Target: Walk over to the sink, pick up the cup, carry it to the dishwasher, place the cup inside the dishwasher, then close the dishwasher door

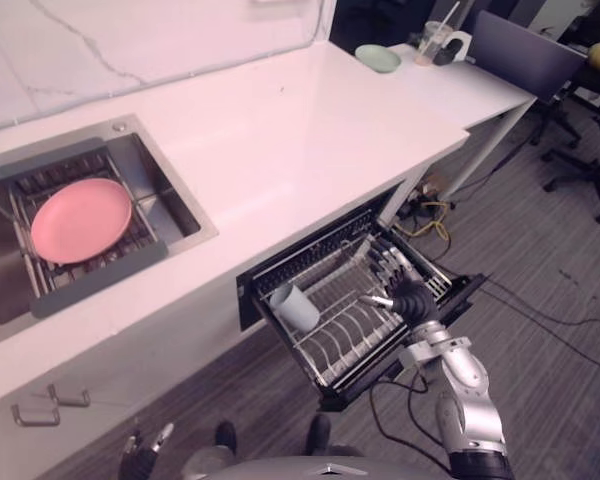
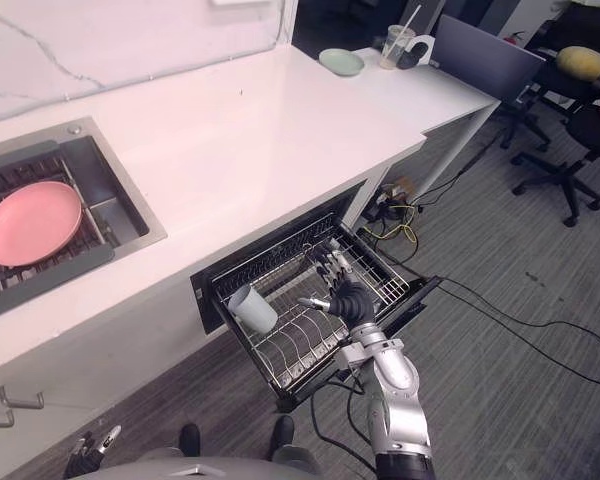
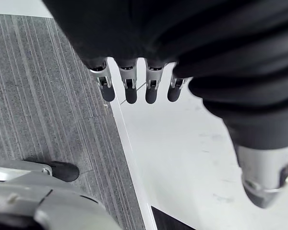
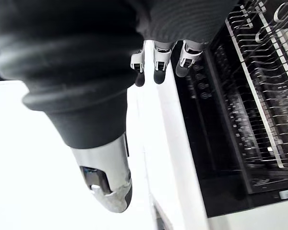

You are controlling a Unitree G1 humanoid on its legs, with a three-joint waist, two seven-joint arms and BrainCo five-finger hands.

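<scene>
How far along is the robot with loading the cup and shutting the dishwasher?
Done: the cup already sits tilted in the dishwasher rack, with no hand on it. In hand: the right robot hand hovers over the rack, fingers straight and holding nothing. The left robot hand hangs low near the floor. Left: the dishwasher door is open and has yet to be closed.

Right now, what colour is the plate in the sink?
The plate is pink, clearest in the left eye view.
</scene>
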